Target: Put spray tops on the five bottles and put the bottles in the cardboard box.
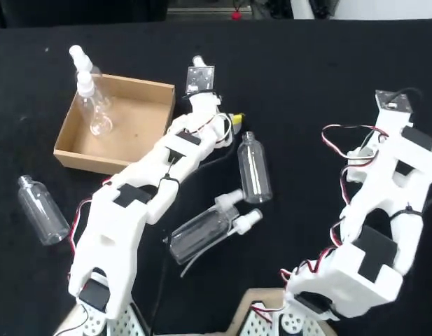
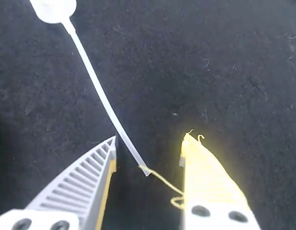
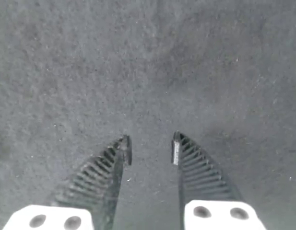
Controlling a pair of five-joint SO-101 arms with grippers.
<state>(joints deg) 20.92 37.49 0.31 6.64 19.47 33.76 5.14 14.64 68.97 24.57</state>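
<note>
Left tool (image 2: 149, 138) wide apart, a spray-top tube (image 2: 102, 98) ending loose inside the gap; right tool (image 3: 151, 139) narrowly apart

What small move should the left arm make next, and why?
Probably ease the left gripper forward along the dip tube toward the spray top: its jaws are open, and only the tube's tip lies between them, a thin thing to grip.

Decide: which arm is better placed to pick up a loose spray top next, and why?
Left. The left end effector, open, has the dip tube of a spray top between its fingers; the right end effector is open over bare table.
</note>
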